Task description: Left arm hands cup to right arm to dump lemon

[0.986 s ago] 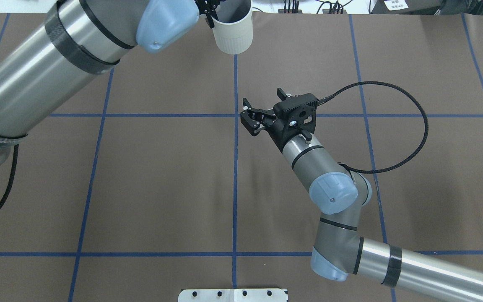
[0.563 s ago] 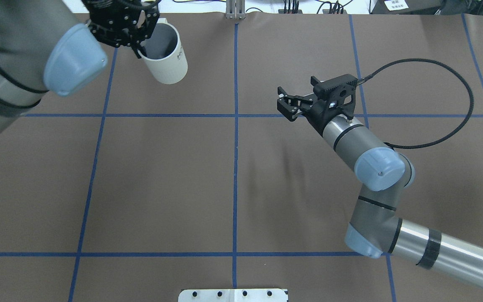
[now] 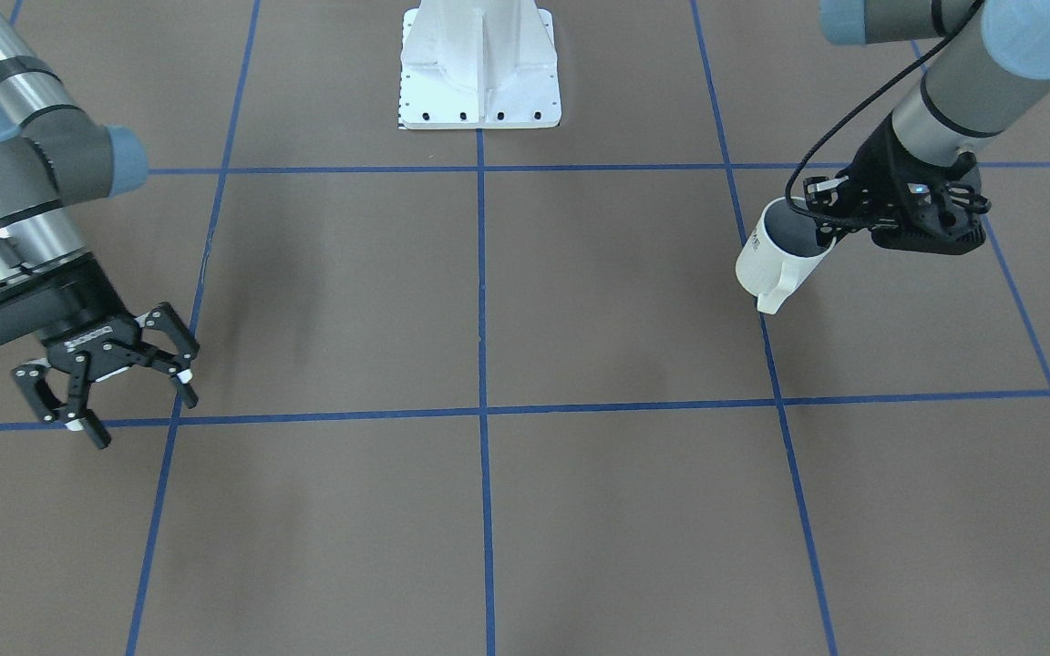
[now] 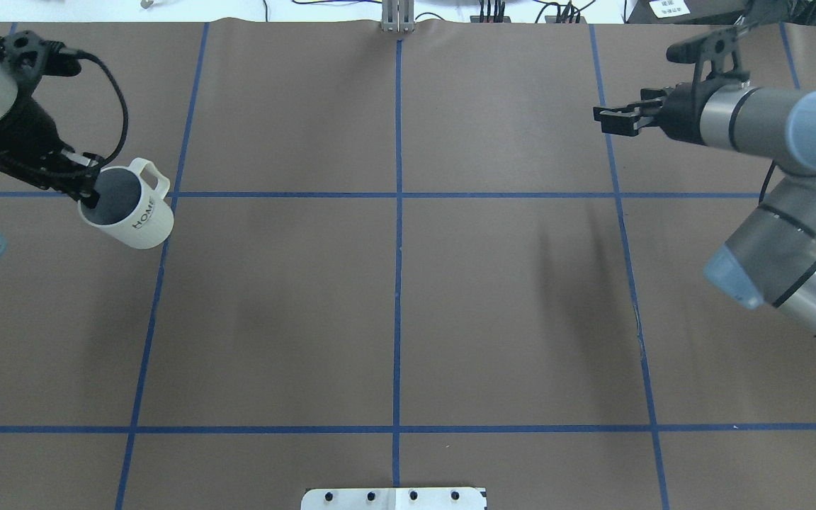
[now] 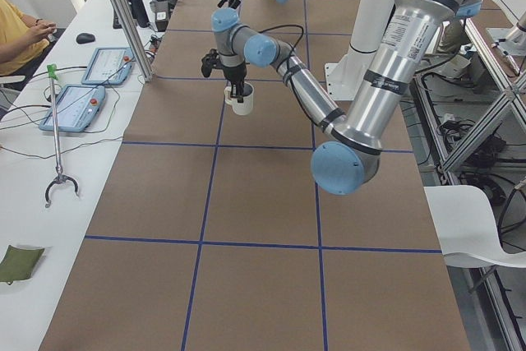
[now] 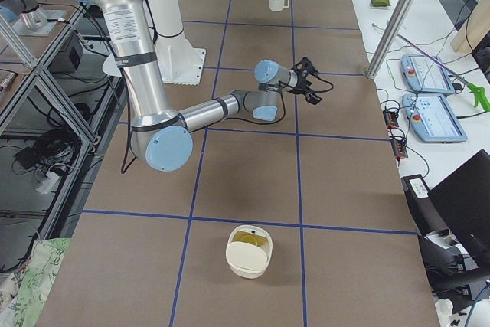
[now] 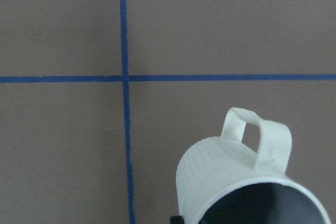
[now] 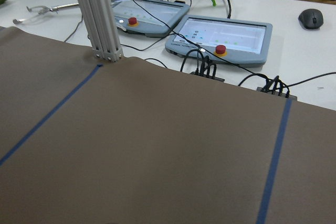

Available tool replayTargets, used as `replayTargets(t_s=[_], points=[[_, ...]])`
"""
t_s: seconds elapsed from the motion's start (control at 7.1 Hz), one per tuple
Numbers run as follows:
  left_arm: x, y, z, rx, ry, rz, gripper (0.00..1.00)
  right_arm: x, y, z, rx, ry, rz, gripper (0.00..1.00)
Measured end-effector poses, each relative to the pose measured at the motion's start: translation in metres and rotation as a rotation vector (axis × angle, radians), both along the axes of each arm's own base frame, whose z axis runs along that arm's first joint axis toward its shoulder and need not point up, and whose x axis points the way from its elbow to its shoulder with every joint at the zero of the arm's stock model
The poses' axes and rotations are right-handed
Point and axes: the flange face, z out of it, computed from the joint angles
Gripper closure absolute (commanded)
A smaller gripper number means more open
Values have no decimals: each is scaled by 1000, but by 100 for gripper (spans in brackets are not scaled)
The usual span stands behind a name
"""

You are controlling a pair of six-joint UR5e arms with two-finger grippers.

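My left end effector [image 4: 86, 191] pinches the cup [image 4: 137, 221] by its rim; my right end effector [image 3: 133, 405] is spread, well apart. Carry the cup down and away from centre, to my left side, wall exposed.

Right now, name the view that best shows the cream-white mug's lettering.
Overhead exterior: the cream-white mug turns its dark lettering to that camera. Front-facing catches only the lettering's edge; left wrist shows ribbed wall and handle; side views show it tiny; right wrist misses it.

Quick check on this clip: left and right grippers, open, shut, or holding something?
Left gripper: shut on the rim of the small cream-white mug with dark lettering.
Right gripper: open, holding nothing.
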Motion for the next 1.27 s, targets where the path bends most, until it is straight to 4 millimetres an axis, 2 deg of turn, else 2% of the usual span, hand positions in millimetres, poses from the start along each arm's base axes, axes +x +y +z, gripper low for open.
replayTargets(t_s=[0.14,0.28,0.42,0.7,0.85,0.99,1.27], points=[[-14,8,38,35,-11,39,100,41,-21,-4,-70,43,-57,5],[-29,13,73,54,-31,81,100,71,-29,-5,-139,93,-86,4],[-37,16,103,51,-50,115,100,90,-28,-3,-219,155,-108,4],[-38,14,148,18,-76,149,100,117,-8,6,-397,330,-180,2],[-36,13,165,-6,-87,156,89,123,1,14,-475,379,-208,2],[-34,11,177,-24,-96,159,1,126,11,26,-532,391,-227,1],[-34,9,185,-34,-97,157,0,135,21,37,-593,343,-266,1]])
